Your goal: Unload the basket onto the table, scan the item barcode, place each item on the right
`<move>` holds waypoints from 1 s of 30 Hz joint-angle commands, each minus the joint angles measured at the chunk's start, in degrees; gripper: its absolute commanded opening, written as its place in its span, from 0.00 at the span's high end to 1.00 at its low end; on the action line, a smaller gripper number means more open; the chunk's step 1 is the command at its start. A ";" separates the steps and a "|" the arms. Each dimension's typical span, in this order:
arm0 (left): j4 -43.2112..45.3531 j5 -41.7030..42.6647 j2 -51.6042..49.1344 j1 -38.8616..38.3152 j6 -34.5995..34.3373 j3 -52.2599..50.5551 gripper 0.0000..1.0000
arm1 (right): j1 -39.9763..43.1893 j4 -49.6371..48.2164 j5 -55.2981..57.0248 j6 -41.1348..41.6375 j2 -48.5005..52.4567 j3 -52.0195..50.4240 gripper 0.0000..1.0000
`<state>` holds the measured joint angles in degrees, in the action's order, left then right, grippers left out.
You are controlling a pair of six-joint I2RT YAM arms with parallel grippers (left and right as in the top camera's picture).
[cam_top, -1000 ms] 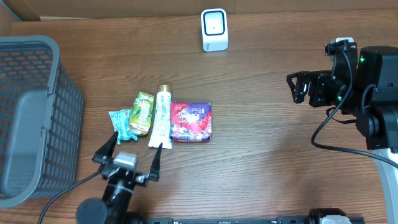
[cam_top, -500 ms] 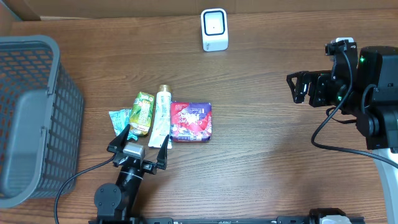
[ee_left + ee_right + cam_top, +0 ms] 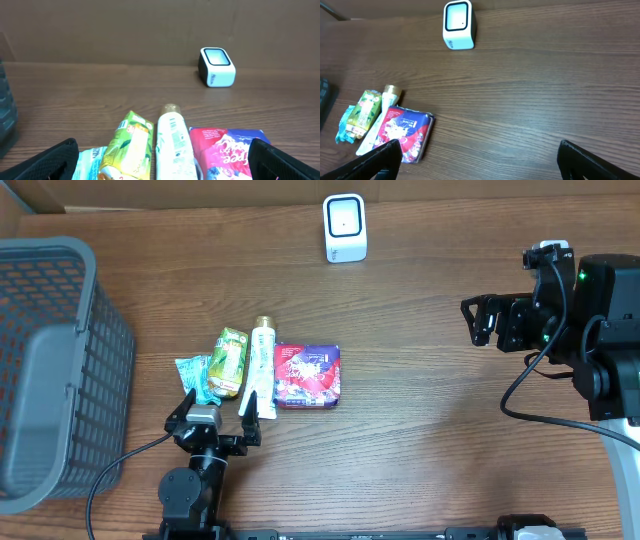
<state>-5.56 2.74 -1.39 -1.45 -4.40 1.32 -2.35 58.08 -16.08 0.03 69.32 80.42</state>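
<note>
Left gripper (image 3: 216,404) wide open, holding nothing, well above the table (image 3: 420,440) at the near end of the item row; not touching the items. Row sits mid-left, side by side: teal wrapper (image 3: 193,375), green pouch (image 3: 229,363), white tube (image 3: 259,370), purple packet (image 3: 308,375). Scanner (image 3: 345,227) upright at far edge, well apart from them. Right gripper (image 3: 478,322) wide open, empty, off at right side. Basket (image 3: 50,370) at left edge.

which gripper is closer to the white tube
Left. The left gripper sits open right at the near end of the white tube; the right gripper is far across the table, near its right edge.
</note>
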 commanded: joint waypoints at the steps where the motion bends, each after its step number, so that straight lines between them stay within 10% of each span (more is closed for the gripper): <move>1: 0.15 -1.84 -0.07 0.31 -1.18 -0.57 0.00 | -0.17 -0.26 0.13 0.15 -0.39 1.66 0.00; 30: 0.26 -1.70 1.25 0.46 -1.18 -0.57 0.00 | -0.17 -0.26 0.13 0.15 -0.39 1.66 0.00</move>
<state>-5.58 1.43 -1.32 -1.45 -4.56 1.32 -2.35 58.08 -16.10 0.03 69.32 80.44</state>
